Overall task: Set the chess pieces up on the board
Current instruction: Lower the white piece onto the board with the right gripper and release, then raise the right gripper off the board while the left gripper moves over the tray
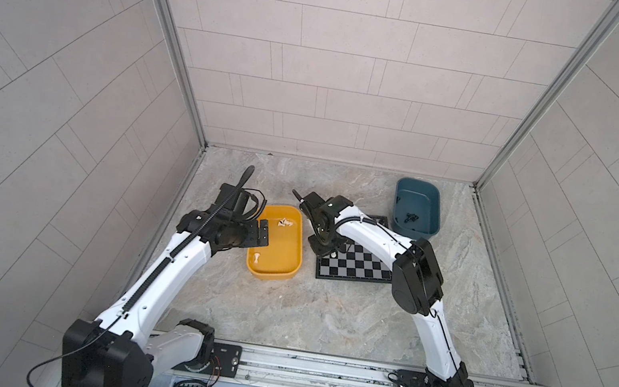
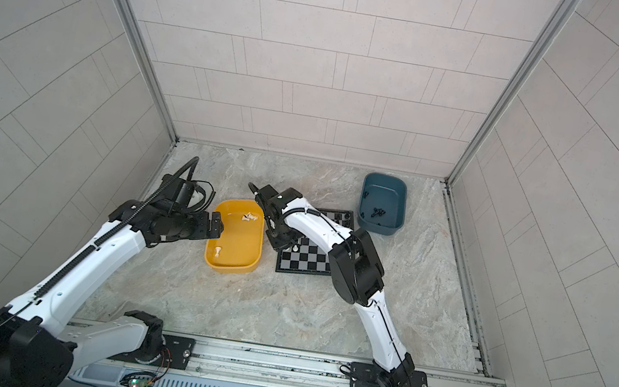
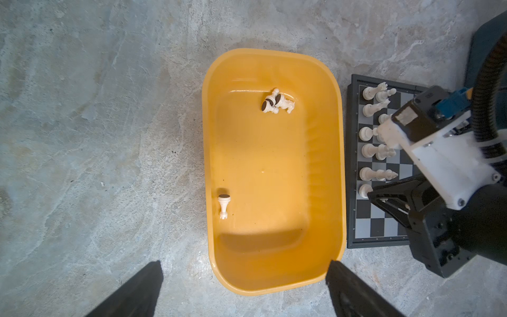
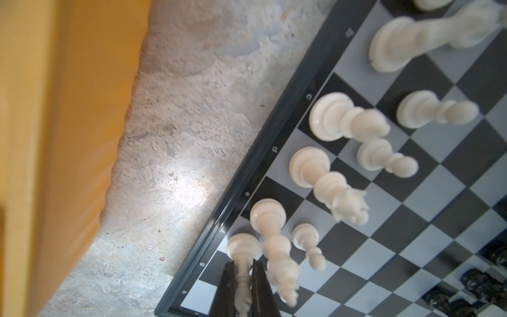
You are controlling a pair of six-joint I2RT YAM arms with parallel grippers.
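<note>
The board [image 1: 354,270] [image 2: 305,262] lies mid-table, partly under my right arm. Several white chess pieces [image 3: 374,150] [image 4: 343,118] stand in two rows along its edge by the yellow tray [image 3: 204,137]. My right gripper [image 4: 243,264] [image 1: 326,248] is down at that edge, shut on a white piece [image 4: 242,247] whose base rests on an edge square. A few black pieces [image 4: 480,285] stand on the far side. My left gripper [image 3: 244,274] [image 1: 263,234] hovers open over one end of the yellow tray, holding nothing.
In the yellow tray [image 1: 269,278] one white piece [image 3: 224,205] lies alone and a small cluster [image 3: 277,104] lies at the far end. The dark teal tray [image 1: 413,230] at the back right holds several black pieces [image 1: 410,217]. Walls enclose the marble tabletop.
</note>
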